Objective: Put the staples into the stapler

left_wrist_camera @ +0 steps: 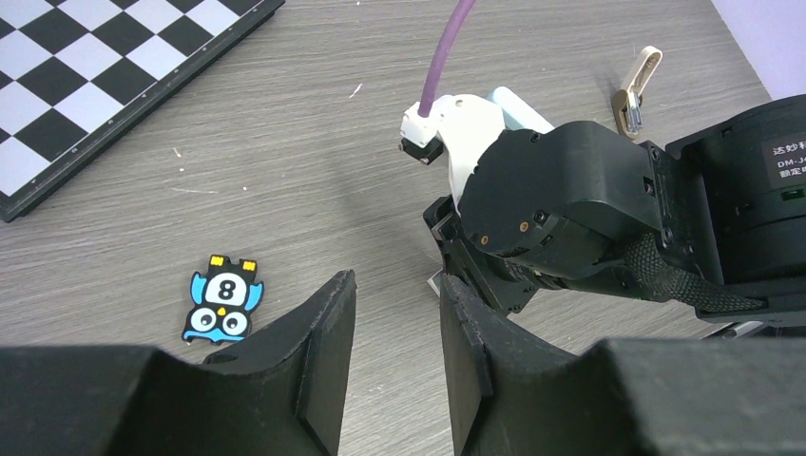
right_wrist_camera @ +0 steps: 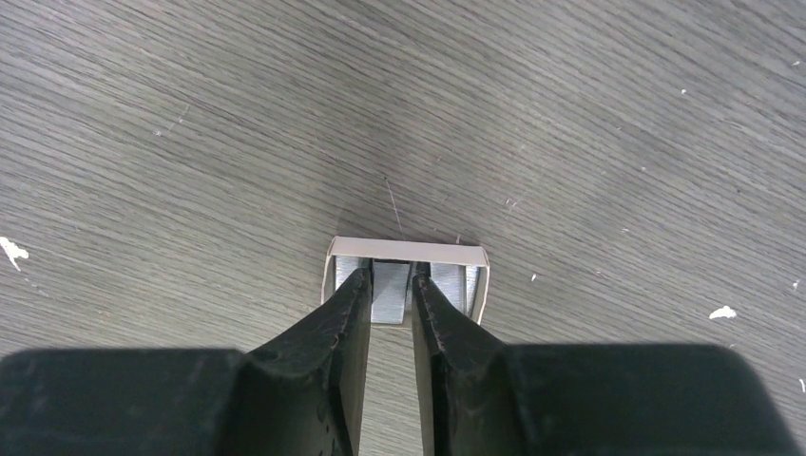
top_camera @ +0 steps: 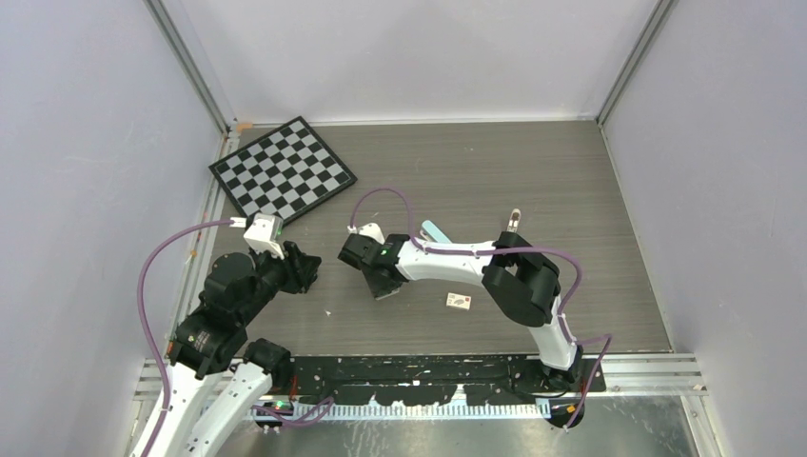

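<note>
Silvery staples (right_wrist_camera: 390,293) lie in strips inside a small white cardboard tray (right_wrist_camera: 407,250) on the table. My right gripper (right_wrist_camera: 391,275) reaches down into the tray, its two fingers partly open around the middle strip; more strips lie on either side. From above, the right gripper (top_camera: 384,284) points down at mid-table. The pale blue stapler (top_camera: 435,231) lies just behind the right forearm, and only its tip (left_wrist_camera: 513,104) shows in the left wrist view. My left gripper (left_wrist_camera: 396,280) hovers open to the left of the right gripper, with bare table between its fingers.
A chessboard (top_camera: 283,169) lies at the back left. A small white box with a red mark (top_camera: 459,301) sits near the right arm's elbow. A tan clip-like piece (left_wrist_camera: 635,90) lies to the right of the stapler. A black-and-blue owl gadget (left_wrist_camera: 221,299) lies left of my left fingers.
</note>
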Robot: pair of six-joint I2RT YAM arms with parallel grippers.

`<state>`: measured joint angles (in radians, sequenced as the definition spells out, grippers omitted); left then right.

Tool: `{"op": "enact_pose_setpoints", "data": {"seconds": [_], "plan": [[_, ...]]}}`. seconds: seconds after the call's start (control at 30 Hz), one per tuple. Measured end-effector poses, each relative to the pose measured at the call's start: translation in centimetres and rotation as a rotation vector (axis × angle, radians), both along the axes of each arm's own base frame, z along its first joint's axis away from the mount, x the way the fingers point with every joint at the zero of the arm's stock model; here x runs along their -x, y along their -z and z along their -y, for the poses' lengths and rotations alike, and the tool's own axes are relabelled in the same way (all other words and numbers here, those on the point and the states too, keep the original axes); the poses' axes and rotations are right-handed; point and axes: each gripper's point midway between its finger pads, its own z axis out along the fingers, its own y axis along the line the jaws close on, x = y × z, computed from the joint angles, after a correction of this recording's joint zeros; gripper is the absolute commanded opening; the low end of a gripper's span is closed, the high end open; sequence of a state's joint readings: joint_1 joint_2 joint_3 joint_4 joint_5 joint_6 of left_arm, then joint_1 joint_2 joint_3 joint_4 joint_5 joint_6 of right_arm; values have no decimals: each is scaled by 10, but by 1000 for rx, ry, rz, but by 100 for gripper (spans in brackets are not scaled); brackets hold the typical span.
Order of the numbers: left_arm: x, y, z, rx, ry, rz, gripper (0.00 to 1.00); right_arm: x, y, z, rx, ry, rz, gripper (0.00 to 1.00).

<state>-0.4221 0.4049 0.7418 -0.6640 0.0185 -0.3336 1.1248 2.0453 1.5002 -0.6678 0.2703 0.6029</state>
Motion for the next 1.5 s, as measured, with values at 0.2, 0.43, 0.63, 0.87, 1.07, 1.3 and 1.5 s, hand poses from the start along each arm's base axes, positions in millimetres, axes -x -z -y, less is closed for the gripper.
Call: {"op": "enact_pose_setpoints", "data": {"seconds": [0.2, 0.43, 0.63, 0.87, 1.07, 1.3, 1.5], "plan": [[0, 0, 0, 0, 0, 0, 40, 0, 0, 1, 9, 0, 2, 26], [1, -1, 0, 2, 0, 4, 40, 0, 0, 1, 11, -3, 3, 21], [1, -1, 0, 2, 0, 4, 40, 0, 0, 1, 12, -3, 5, 21], [1, -1, 0, 2, 0, 4, 40, 1, -2, 0, 5, -5, 3, 20], [1, -1, 0, 2, 0, 4, 40, 0, -17, -3, -25, -5, 19, 21], [1, -1, 0, 3, 0, 7, 40, -10, -50, 0, -82, 18, 64, 21], [1, -2, -1, 4, 0, 8, 40, -33, -75, 38, -107, 107, 106, 21]]}}
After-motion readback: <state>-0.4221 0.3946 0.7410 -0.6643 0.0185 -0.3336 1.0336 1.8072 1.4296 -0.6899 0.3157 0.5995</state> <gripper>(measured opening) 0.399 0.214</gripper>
